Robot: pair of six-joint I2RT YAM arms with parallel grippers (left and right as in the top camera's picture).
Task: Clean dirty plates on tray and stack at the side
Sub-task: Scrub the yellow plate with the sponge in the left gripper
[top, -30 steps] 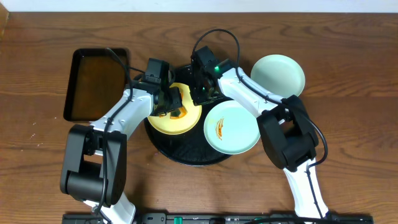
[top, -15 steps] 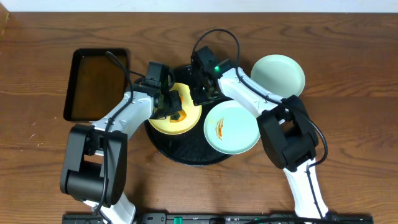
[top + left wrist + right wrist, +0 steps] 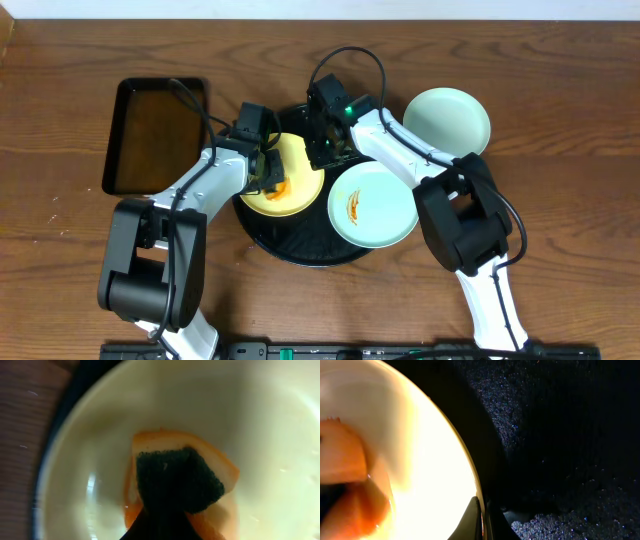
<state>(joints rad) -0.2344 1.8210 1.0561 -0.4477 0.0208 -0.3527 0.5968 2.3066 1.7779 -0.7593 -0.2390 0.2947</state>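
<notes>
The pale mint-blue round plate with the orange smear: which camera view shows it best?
The overhead view. It shows nearly the whole pale mint-blue round plate, with its orange smear, at the right of the large round black tray. Both wrist views show the pale yellow round plate close up, never this one.

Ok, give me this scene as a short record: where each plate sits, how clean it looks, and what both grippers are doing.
yellow plate: on the round tray, left side, sponge on it
smeared mint plate: over the round tray's right edge, orange smear
clean mint plate: on the table, right of the round tray, no smear visible
left gripper: shut on sponge, down on yellow plate
right gripper: shut, tips at yellow plate's rim
rectangular tray: far left, empty, brown bottom
</notes>
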